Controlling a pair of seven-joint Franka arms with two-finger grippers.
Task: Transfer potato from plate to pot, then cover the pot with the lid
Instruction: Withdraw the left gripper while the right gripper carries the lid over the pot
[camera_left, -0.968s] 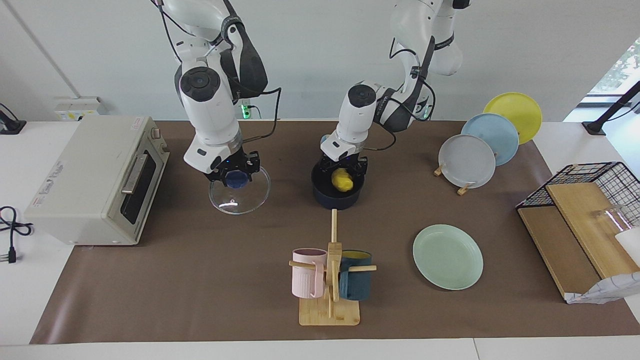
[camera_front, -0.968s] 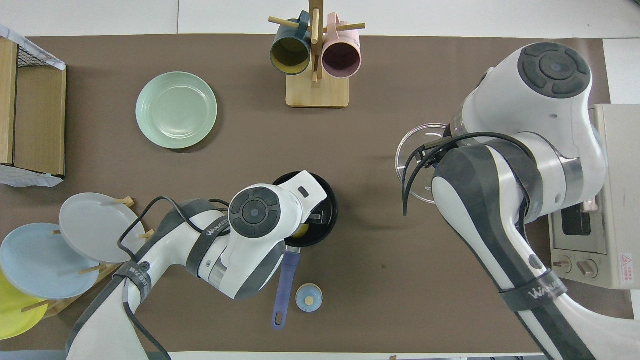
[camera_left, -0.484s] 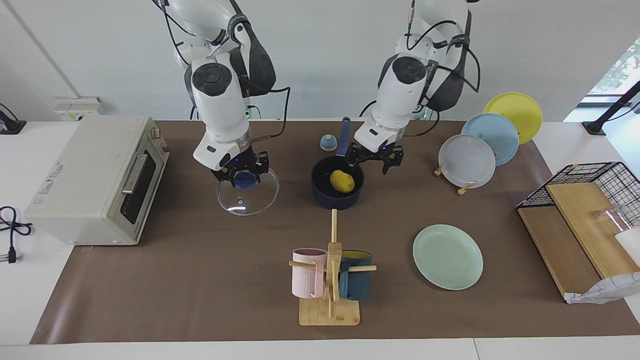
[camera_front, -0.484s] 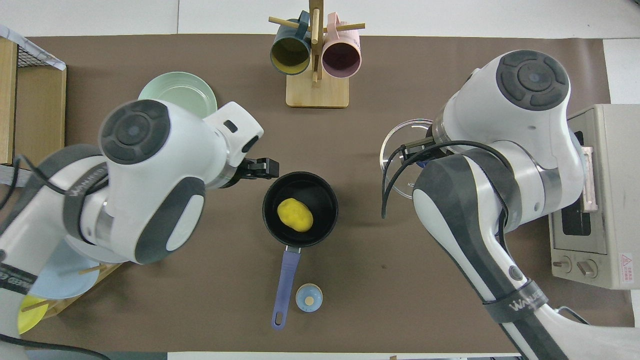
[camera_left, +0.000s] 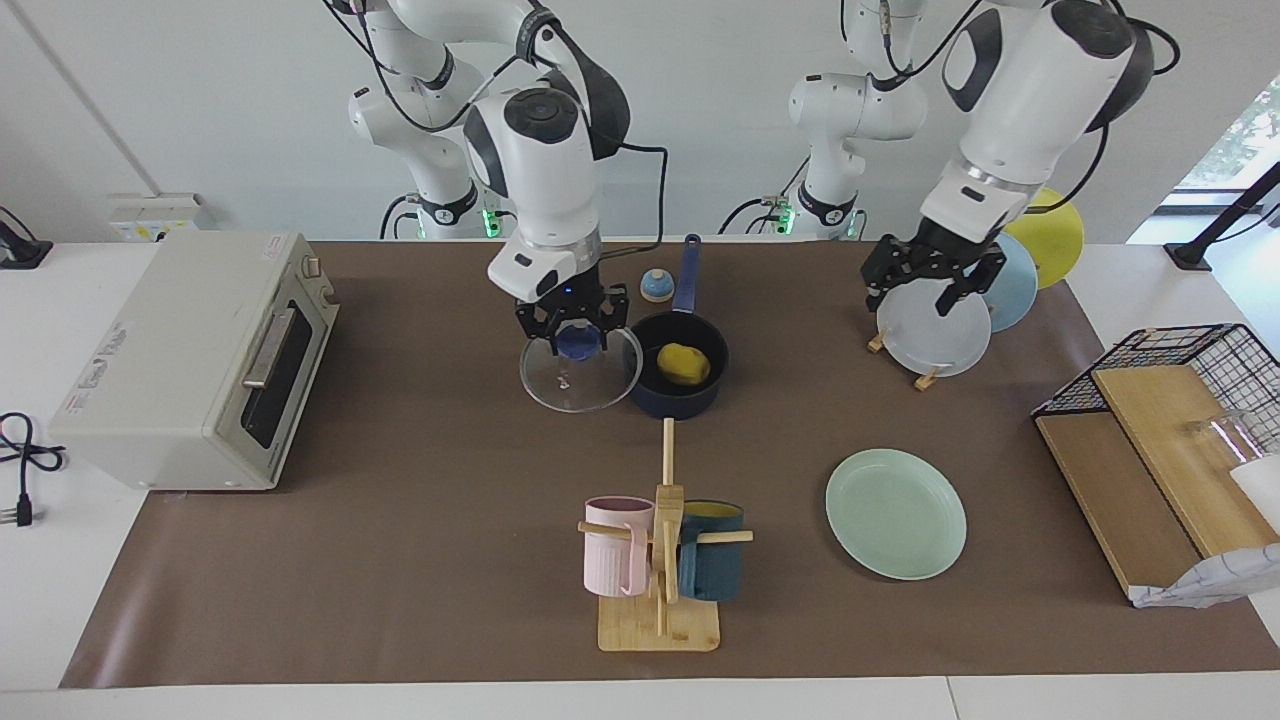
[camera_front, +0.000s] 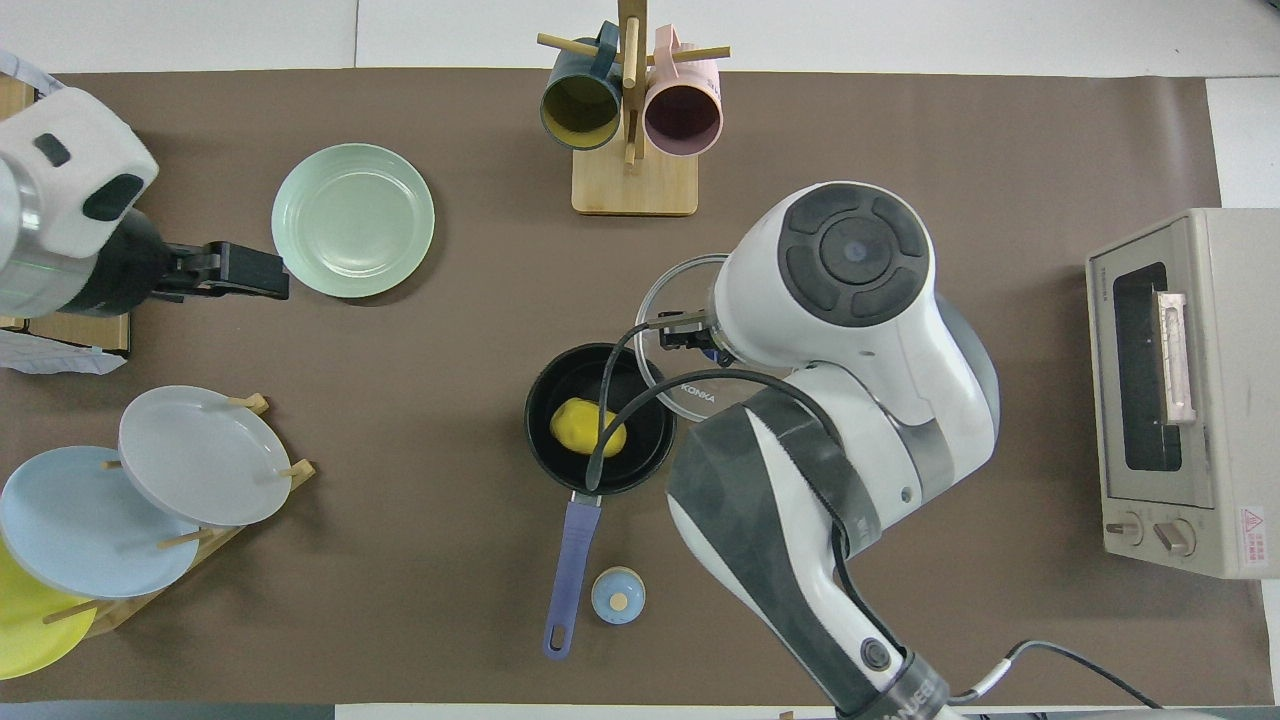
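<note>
- potato (camera_front: 587, 428) is sitting inside the pot (camera_front: 548, 375), pot handle pointing toward the robots
- right arm is covering most of the lid (camera_front: 668, 300), which is overlapping the pot's rim
- left gripper (camera_front: 262, 285) is hanging open just beside the plate (camera_front: 352, 220)
- small blue dome (camera_front: 617, 595) is sitting beside the pot handle

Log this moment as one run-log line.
yellow oval potato: in navy saucepan | right hand: carrying clear glass lid beside saucepan | left hand: open, raised near green plate

Brown-matted table (camera_left: 400, 560) — pot (camera_left: 676, 385), plate (camera_left: 895, 512), toaster oven (camera_left: 190, 360)
</note>
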